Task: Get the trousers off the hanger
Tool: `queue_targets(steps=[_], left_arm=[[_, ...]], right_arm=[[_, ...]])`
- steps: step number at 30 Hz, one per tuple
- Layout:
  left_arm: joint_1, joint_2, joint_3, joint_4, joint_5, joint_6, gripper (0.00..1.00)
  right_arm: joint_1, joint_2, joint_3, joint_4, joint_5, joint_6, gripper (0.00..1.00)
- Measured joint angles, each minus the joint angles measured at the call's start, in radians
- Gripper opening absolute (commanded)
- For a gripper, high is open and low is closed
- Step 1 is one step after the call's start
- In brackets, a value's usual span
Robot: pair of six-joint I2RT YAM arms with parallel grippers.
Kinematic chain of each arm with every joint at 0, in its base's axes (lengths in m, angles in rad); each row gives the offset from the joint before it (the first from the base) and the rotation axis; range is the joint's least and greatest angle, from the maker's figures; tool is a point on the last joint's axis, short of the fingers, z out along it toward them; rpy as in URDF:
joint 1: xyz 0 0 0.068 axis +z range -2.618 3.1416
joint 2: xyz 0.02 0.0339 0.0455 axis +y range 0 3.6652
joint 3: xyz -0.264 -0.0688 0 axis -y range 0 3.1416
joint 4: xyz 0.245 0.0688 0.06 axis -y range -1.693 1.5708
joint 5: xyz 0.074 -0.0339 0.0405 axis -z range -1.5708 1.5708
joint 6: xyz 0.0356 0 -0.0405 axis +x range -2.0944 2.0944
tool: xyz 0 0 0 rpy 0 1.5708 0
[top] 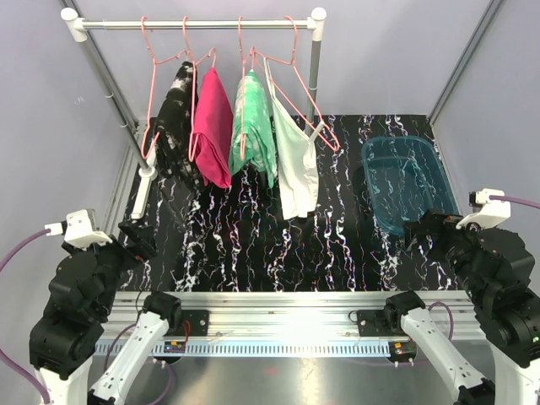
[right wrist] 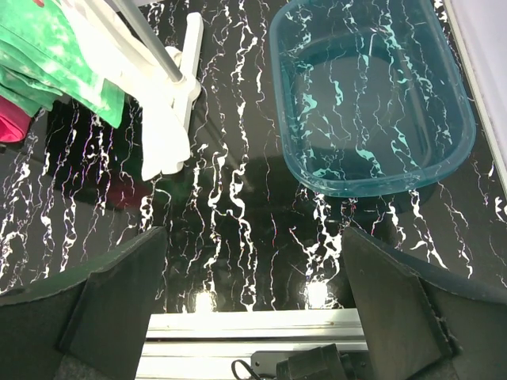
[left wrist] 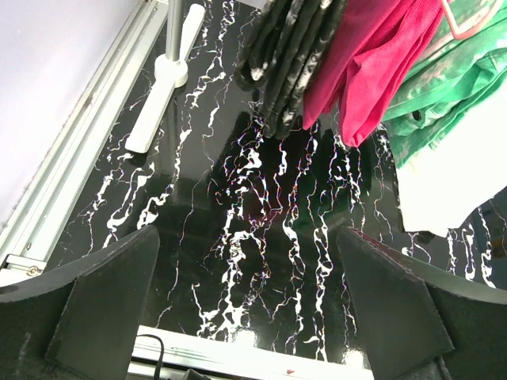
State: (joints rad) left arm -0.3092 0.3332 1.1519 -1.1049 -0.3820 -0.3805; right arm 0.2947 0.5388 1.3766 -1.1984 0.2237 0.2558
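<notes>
Four garments hang on pink wire hangers from a white rail [top: 194, 24] at the back: a black-and-white patterned one [top: 175, 118], a magenta one [top: 213, 126], a green tie-dye one [top: 253, 126] and a white strappy top [top: 295, 160]. The first three are draped over their hangers; I cannot tell for sure which is the trousers. The left wrist view shows the black [left wrist: 293, 55], magenta [left wrist: 372, 55] and green [left wrist: 451, 95] garments ahead. My left gripper [top: 135, 240] [left wrist: 249, 309] is open and empty at the front left. My right gripper [top: 422, 229] [right wrist: 253, 301] is open and empty at the front right.
A teal plastic tub [top: 405, 181] [right wrist: 372, 95] lies on the black marbled table at the right, just beyond my right gripper. The rack's white feet [top: 145, 190] [left wrist: 158, 95] [right wrist: 186, 79] rest on the table. Grey walls close in both sides.
</notes>
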Motion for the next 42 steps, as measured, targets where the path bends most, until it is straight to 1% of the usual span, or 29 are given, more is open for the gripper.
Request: queue_targets(steps=[9,12,18,21,24,27,31,37,39,42], left_arm=[[0.000,0.004,0.046,-0.009,0.014,0.032,0.99],[0.000,0.033,0.119,-0.032,0.019,0.051,0.99],[0.000,0.114,0.268,-0.025,0.047,0.099,0.99],[0.000,0.195,0.364,-0.023,0.048,0.116,0.99],[0.000,0.311,0.481,-0.015,0.020,0.117,0.99],[0.000,0.411,0.557,0.020,-0.010,0.120,0.99],[0.000,0.515,0.603,0.067,-0.054,0.133,0.99],[0.000,0.626,0.609,0.188,-0.109,0.204,0.99],[0.000,0.655,0.612,0.229,-0.117,0.234,0.99],[0.022,0.733,0.670,0.251,-0.104,0.278,0.99]], right_arm=[[0.000,-0.002,-0.037,0.007,-0.006,0.000,0.99],[0.000,-0.002,-0.055,0.013,-0.042,-0.002,0.99],[0.000,-0.002,-0.104,0.041,-0.127,-0.001,0.99],[0.000,-0.002,-0.118,0.056,-0.157,-0.001,0.99],[0.000,-0.002,-0.119,0.061,-0.178,-0.001,0.99],[0.000,-0.002,-0.119,0.069,-0.192,-0.001,0.99],[0.000,-0.001,-0.118,0.071,-0.227,-0.003,0.99],[0.000,0.000,-0.106,0.071,-0.263,-0.006,0.99],[0.000,0.000,-0.106,0.071,-0.273,-0.006,0.99],[0.000,0.000,-0.106,0.071,-0.287,-0.006,0.99]])
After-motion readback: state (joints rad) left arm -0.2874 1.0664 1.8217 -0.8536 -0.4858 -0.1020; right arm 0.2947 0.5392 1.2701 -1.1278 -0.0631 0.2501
